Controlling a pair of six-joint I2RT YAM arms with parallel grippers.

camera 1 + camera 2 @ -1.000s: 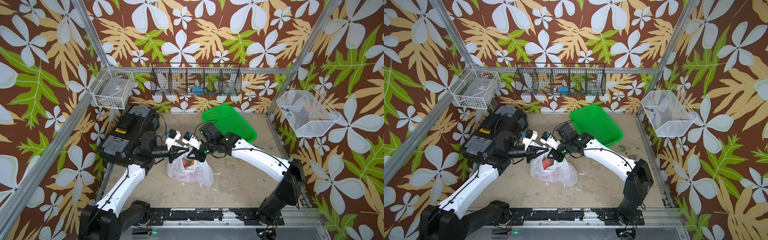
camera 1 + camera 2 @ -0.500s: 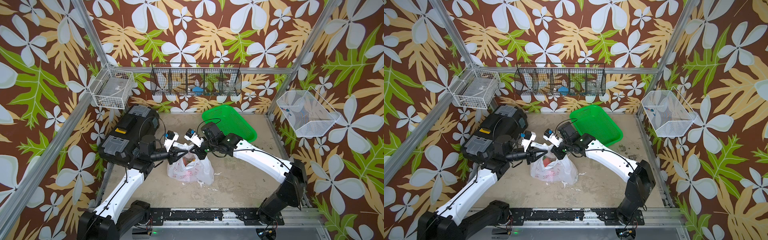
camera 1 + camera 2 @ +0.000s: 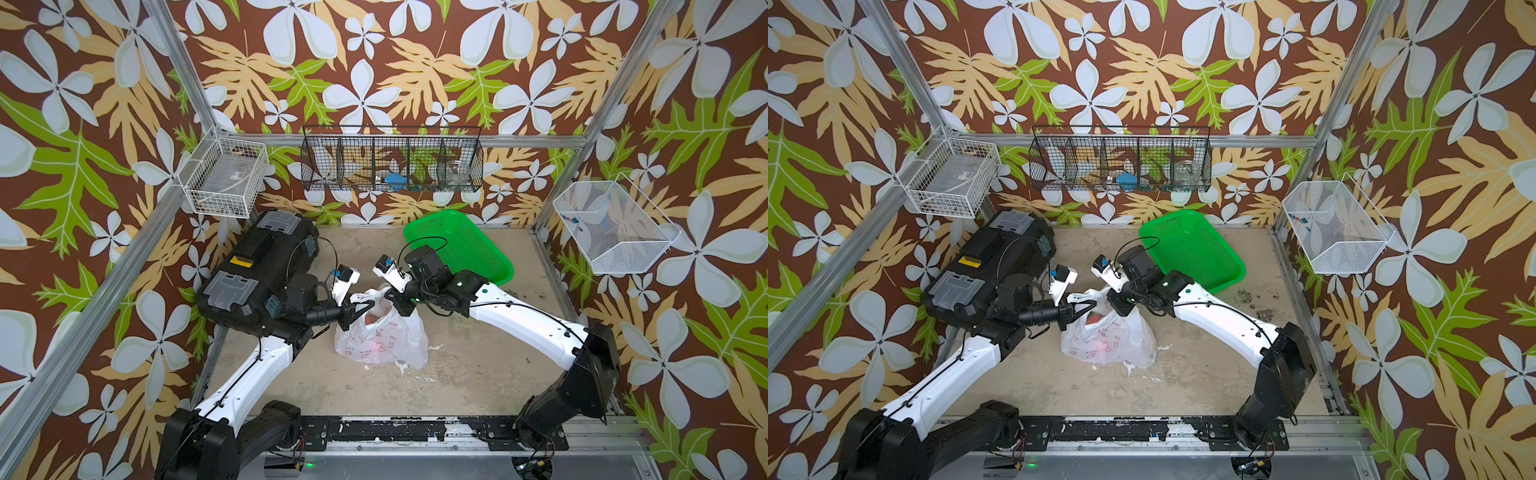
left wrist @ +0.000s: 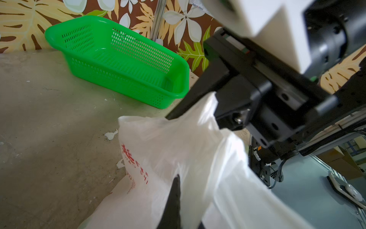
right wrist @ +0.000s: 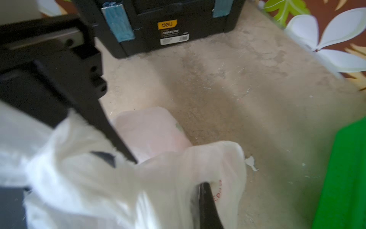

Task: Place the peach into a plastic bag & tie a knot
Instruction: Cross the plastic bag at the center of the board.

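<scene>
Both top views are bright and evenly lit by diffuse light; focus is sharp edge to edge. Shadows on the table [image 3: 457, 374] are soft and faint. The frame posts [image 3: 183, 70] splay outward toward 10 and 2 o'clock through wide-angle distortion. A red glow shows on the plastic bag [image 3: 376, 345]. In the left wrist view the green basket [image 4: 118, 59] is sharp; the near bag film is soft. The right wrist view is motion-blurred throughout; bag film at 8 o'clock is washed out.

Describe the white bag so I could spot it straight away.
On the sandy tabletop, look between the black toolbox and the green basket. There sits the plastic bag: the only thin, crinkly white thing, with small red print and a peach inside.
</scene>
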